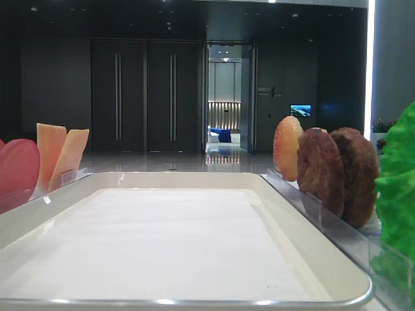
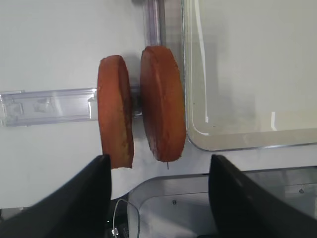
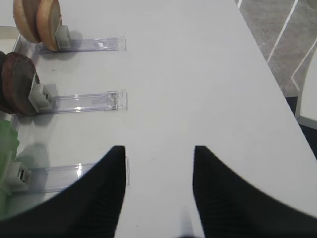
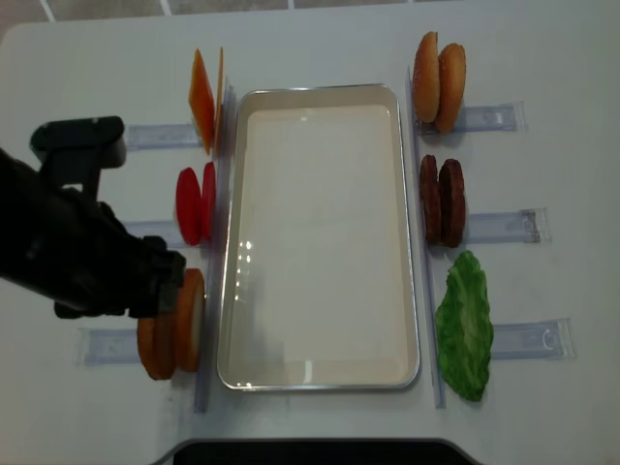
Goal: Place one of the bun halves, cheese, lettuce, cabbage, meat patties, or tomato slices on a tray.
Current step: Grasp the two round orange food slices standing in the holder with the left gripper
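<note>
The large white rectangular tray [image 4: 320,237] with a raised glossy rim is seen bare on the white bench [image 4: 320,48]. Two golden-brown round bun halves [image 2: 141,114] stand on edge in a clear plastic holder [image 2: 47,105] just beside the tray's left rim — the left claw [image 2: 158,198] is spread wide before them, gripping nothing. The right claw [image 3: 158,193] is likewise held apart over bare bench — near another clear holder.

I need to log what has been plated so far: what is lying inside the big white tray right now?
Nothing: the large white rectangular tray shows only its bare white flat liner. Whatever lies beneath the liner cannot be seen.
</note>
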Controlling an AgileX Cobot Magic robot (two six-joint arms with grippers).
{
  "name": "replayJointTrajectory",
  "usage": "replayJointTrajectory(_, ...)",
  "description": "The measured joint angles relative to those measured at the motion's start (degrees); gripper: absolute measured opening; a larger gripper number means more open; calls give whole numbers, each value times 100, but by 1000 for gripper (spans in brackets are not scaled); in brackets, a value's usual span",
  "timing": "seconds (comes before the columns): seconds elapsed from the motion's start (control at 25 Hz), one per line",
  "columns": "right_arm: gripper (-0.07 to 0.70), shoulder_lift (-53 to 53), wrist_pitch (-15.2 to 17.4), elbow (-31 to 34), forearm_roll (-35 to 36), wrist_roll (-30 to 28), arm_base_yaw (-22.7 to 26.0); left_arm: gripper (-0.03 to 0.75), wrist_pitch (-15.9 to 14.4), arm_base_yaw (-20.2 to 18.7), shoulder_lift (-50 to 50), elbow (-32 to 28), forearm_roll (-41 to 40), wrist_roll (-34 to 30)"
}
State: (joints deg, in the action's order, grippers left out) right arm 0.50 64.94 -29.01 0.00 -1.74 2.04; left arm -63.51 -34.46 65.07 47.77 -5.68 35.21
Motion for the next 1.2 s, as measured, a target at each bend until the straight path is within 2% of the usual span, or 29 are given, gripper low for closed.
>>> replayJointTrajectory(0.12,308,0,0,0,0,0,0,473,176,-190,181,0,-91,253)
replayJointTrajectory(0.28,308,0,0,0,0,0,0,473,438,-244,302,0,-76,304)
replayJointTrajectory(0.56,308,0,0,0,0,0,0,473,488,-244,567,0,-35,304)
replayJointTrajectory(0.76,308,0,0,0,0,0,0,474,641,-244,736,5,-1,269)
replayJointTrajectory(1.2,308,0,0,0,0,0,0,474,659,-244,1186,5,1,269)
